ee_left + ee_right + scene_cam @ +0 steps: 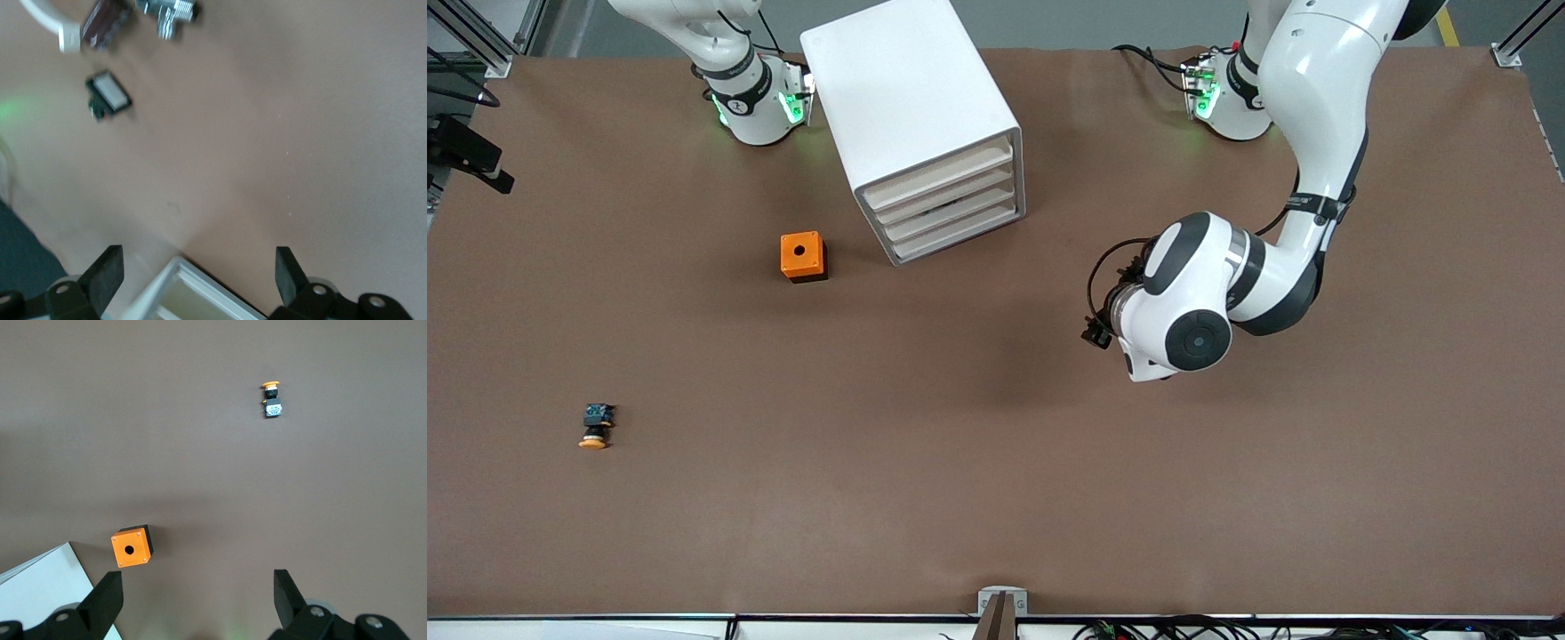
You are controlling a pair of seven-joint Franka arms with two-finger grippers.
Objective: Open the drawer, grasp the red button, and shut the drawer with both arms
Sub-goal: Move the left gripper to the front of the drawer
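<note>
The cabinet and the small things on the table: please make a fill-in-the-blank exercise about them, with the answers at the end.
1. The white cabinet has ____ cream drawer fronts, all pushed in.
2. The box beside the cabinet is coloured ____ and has a round hole on top.
3. The orange-capped button lies ____ to the front camera than the box.
4. The left gripper has its fingers ____ over the table.

Answers: four; orange; nearer; open
</note>
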